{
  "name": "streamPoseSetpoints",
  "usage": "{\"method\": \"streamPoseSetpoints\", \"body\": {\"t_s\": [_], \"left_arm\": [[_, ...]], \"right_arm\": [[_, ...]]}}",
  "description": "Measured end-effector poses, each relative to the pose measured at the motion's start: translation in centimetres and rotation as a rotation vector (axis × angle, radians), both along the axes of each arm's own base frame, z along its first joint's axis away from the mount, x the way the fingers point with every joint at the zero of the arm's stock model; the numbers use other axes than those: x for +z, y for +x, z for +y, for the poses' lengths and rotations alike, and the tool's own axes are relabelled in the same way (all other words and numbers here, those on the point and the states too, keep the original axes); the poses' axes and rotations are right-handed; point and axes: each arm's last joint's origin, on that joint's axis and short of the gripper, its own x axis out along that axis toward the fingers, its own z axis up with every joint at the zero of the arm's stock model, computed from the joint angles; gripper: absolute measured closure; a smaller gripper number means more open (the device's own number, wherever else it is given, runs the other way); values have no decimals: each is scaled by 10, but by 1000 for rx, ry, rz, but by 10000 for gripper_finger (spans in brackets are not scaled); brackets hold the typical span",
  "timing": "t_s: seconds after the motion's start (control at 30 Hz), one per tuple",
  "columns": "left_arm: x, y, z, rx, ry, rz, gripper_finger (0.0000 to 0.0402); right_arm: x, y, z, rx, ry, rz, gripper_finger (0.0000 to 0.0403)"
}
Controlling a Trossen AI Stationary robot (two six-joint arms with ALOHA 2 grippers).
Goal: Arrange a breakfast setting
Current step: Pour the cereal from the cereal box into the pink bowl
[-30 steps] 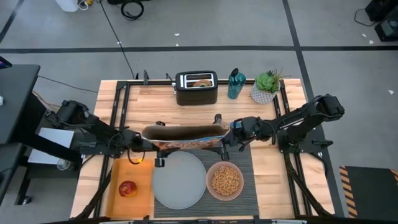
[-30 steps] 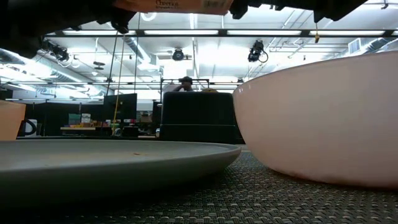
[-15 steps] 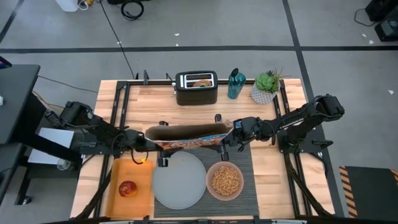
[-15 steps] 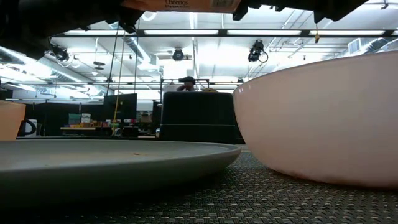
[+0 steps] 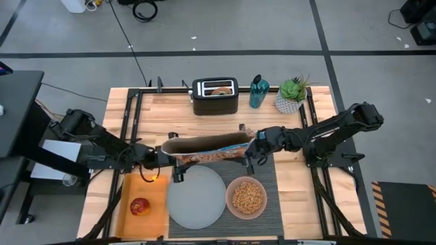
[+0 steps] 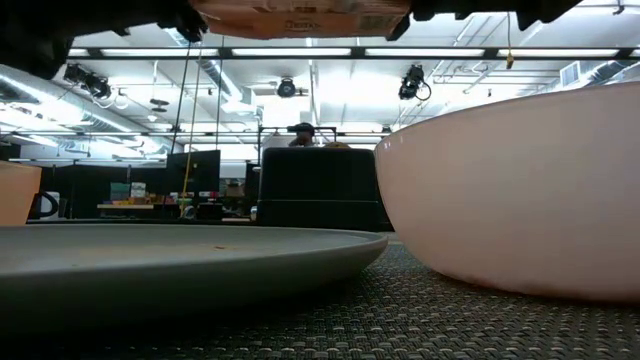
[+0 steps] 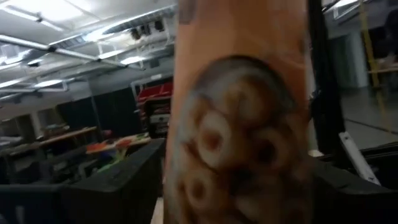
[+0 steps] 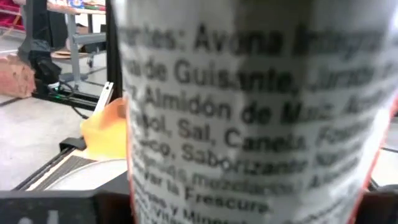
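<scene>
A cereal box (image 5: 208,148) lies level in the air between my two grippers, over the far edge of the pale grey plate (image 5: 196,197); its underside shows at the top of the low view (image 6: 300,18). My left gripper (image 5: 174,156) is shut on its left end and my right gripper (image 5: 245,148) on its right end. The pink bowl (image 5: 247,197) holds tan cereal and stands with the plate on the dark ribbed placemat (image 5: 271,175). The red apple (image 5: 139,207) lies on the orange tray (image 5: 155,204). The bagel (image 5: 219,89) sticks out of the toaster's slot. No spoon shows. My left gripper pinches the box's left end (image 5: 172,145) between its two fingers, coming level from the table's left, fingers across the box's width. The box fills the middle of the left wrist view (image 7: 239,124), and the fingers show on both sides of it. The box hangs clear of the table. My right gripper pinches the box's right end (image 5: 240,144) between its two fingers, coming level from the table's right. The box's printed side fills most of the right wrist view (image 8: 261,112) and hides part of the fingers. The box lies roughly level, clear of plate and bowl.
A black toaster (image 5: 215,96), a teal bottle (image 5: 256,92) and a potted plant (image 5: 291,95) stand along the far edge. Bare wood lies to the right of the placemat (image 5: 300,197). A person shows far off in the room behind the toaster (image 6: 298,133).
Both grippers have carried the cereal box a little toward the table's right edge. The box has come lower in the low view and shows more of its underside there. Both holds stay as they were.
</scene>
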Motion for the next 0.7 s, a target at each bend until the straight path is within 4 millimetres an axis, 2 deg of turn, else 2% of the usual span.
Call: {"method": "streamPoseSetpoints", "body": {"t_s": [0.33, 0.53, 0.7], "left_arm": [[30, -14, -9, -50, -27, -10, 120], [56, 6, -18, -4, -28, 128, 127], [81, 15, -20, -5, -47, 140, 127]], "right_arm": [[-3, -7, -2, -31, -22, 96, 193], [-8, -7, -2, -34, -26, 126, 193], [-12, -9, -2, -31, -20, 88, 193]]}}
